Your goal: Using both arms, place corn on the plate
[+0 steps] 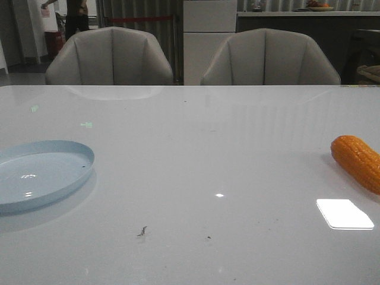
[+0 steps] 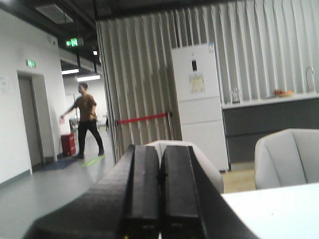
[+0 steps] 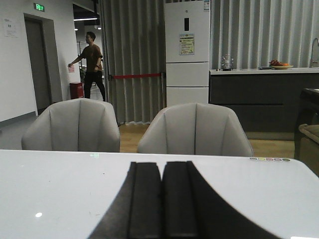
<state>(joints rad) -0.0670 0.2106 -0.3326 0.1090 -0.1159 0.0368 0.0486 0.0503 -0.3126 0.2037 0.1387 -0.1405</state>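
Note:
The orange-yellow corn (image 1: pixel 358 161) lies on the white table (image 1: pixel 202 154) at the right edge of the front view, partly cut off. The pale-blue plate (image 1: pixel 35 172) sits empty at the left edge. Neither gripper shows in the front view. My left gripper (image 2: pixel 160 172) is shut and empty, its black fingers pressed together, pointing out over the table toward the room. My right gripper (image 3: pixel 161 172) is also shut and empty, level above the table. Neither wrist view shows the corn or the plate.
Two grey chairs (image 1: pixel 110 56) (image 1: pixel 270 58) stand behind the table's far edge. A bright light patch (image 1: pixel 344 214) reflects on the table at the front right. A person (image 2: pixel 84 119) walks in the background by a doorway.

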